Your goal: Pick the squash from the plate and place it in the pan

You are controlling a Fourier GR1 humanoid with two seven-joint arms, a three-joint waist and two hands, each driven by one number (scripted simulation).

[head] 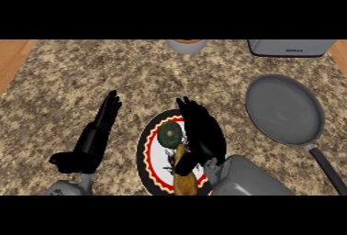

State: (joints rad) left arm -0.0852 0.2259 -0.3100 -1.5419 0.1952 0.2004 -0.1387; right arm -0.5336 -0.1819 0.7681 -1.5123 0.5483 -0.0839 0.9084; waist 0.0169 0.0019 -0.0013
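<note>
The squash (181, 180) is yellow with a round green end (169, 133). It lies lengthwise on a white plate (143, 151) with a red and black rim, near the counter's front middle. My right hand (207, 140) is over the plate's right half, touching the squash's right side. Its fingers (192, 112) are straight and point away from me, and the thumb lies across the squash's middle. The grey pan (284, 112) sits to the right of the plate, handle (328, 170) pointing toward me. My left hand (95, 137) rests open to the left of the plate, fingers up.
A grey toaster-like appliance (291, 47) stands at the back right and a grey cup with orange contents (186, 45) at the back middle. The counter is speckled stone, with a wooden strip (13, 59) along its left side.
</note>
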